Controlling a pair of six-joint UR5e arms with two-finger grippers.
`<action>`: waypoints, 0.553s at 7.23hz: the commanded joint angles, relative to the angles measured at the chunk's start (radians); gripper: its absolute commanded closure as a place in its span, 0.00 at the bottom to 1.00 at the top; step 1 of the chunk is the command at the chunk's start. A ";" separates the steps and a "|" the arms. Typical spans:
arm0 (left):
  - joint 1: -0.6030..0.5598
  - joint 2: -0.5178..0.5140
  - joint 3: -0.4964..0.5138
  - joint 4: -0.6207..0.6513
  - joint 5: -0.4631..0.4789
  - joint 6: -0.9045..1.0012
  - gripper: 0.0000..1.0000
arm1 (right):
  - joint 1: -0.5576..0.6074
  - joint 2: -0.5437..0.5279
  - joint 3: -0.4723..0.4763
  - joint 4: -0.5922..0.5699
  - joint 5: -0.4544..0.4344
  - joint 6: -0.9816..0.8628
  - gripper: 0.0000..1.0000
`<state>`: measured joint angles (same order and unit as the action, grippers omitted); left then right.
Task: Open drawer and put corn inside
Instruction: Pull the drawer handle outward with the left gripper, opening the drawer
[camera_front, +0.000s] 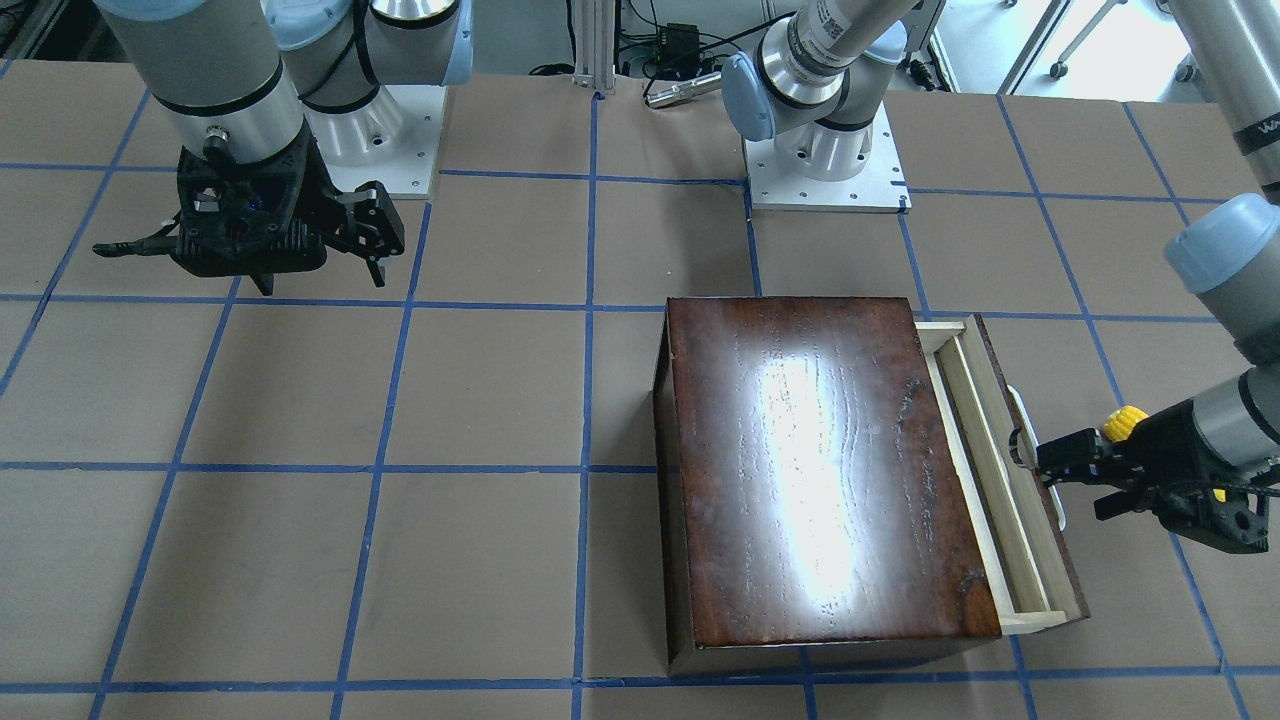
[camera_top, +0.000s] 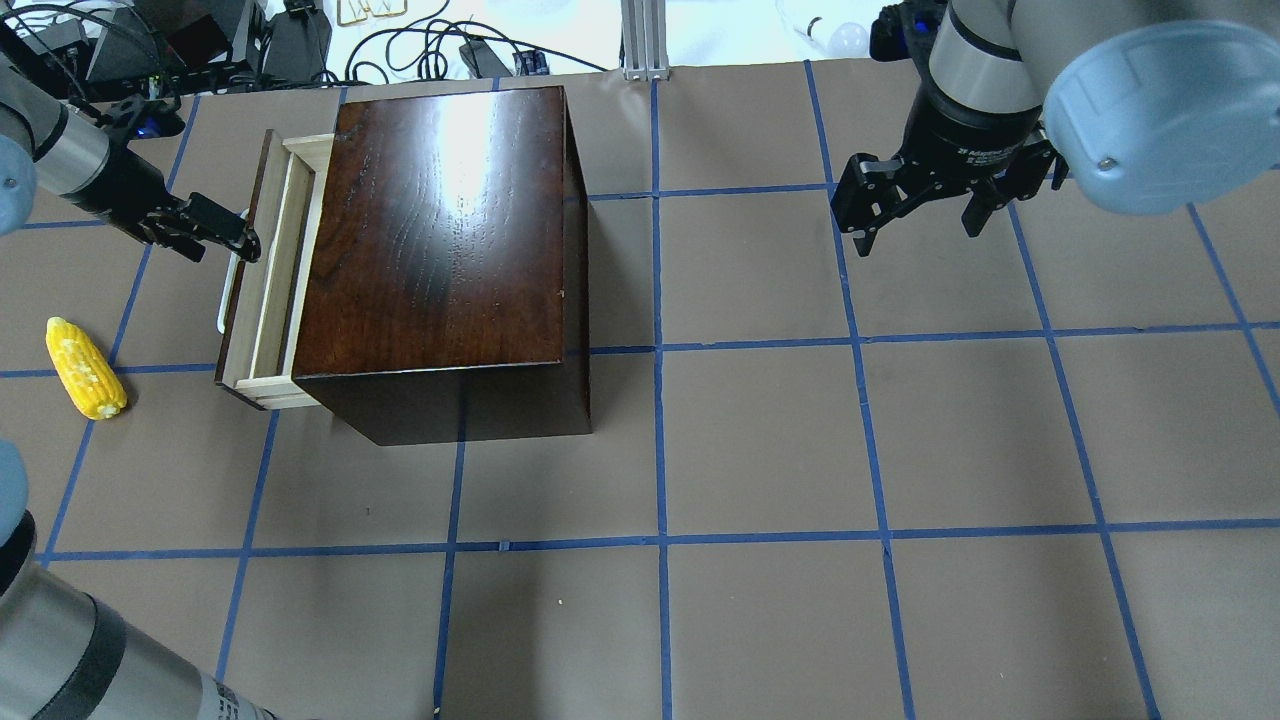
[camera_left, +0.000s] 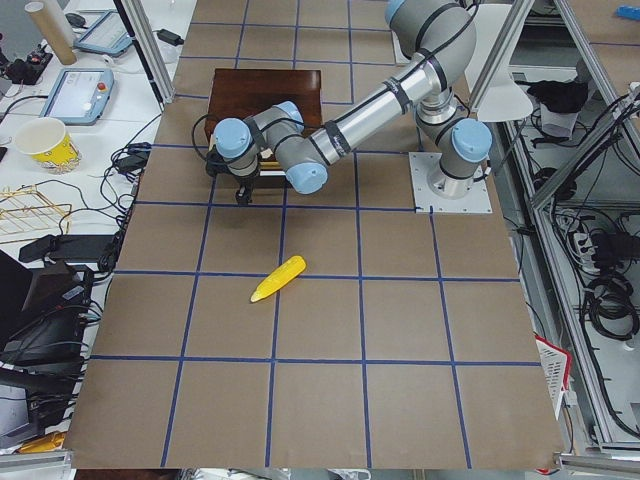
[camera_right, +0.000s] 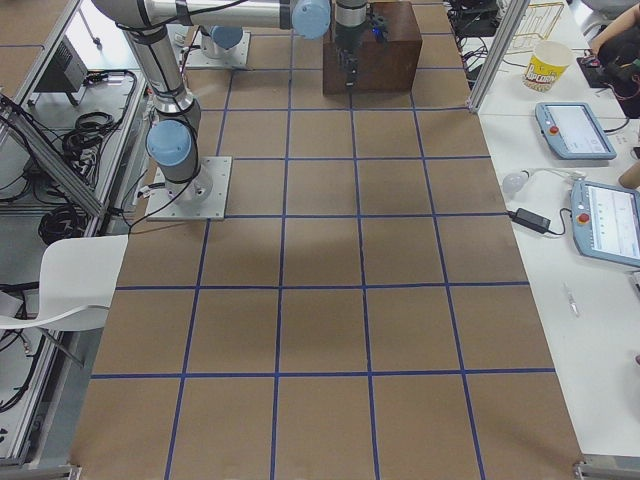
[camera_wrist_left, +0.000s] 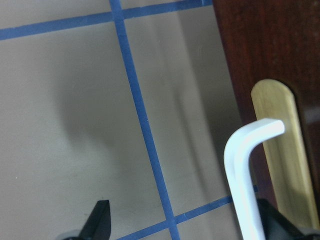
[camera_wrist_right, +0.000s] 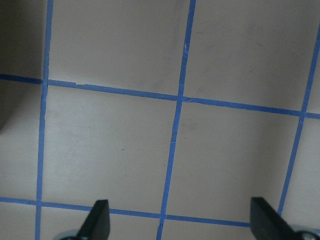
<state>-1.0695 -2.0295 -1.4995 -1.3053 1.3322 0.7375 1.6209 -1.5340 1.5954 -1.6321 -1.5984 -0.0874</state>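
The dark wooden box (camera_top: 440, 230) stands on the table with its drawer (camera_top: 272, 270) pulled partly out; the pale-wood tray and the white handle (camera_top: 226, 300) show. My left gripper (camera_top: 240, 240) is open at the drawer front. In the left wrist view the handle (camera_wrist_left: 245, 170) lies between the fingertips, close to the right one (camera_wrist_left: 272, 222). The yellow corn (camera_top: 85, 368) lies on the table beside the drawer, apart from the gripper. My right gripper (camera_top: 915, 235) hangs open and empty over bare table, far from the box.
The table is brown paper with a blue tape grid (camera_top: 660, 345). The arm bases (camera_front: 825, 170) stand at the robot's side. Cables and devices (camera_top: 300, 40) lie beyond the far edge behind the box.
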 joint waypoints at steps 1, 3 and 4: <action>0.005 -0.001 0.054 -0.058 0.005 0.014 0.00 | 0.000 0.000 0.000 0.000 0.000 0.000 0.00; 0.040 -0.020 0.054 -0.058 0.004 0.077 0.00 | 0.000 0.000 0.000 0.000 0.000 0.000 0.00; 0.052 -0.027 0.061 -0.057 0.004 0.098 0.00 | -0.003 0.000 0.000 0.000 0.000 0.000 0.00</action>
<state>-1.0352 -2.0465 -1.4450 -1.3620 1.3358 0.8074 1.6207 -1.5340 1.5953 -1.6322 -1.5984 -0.0874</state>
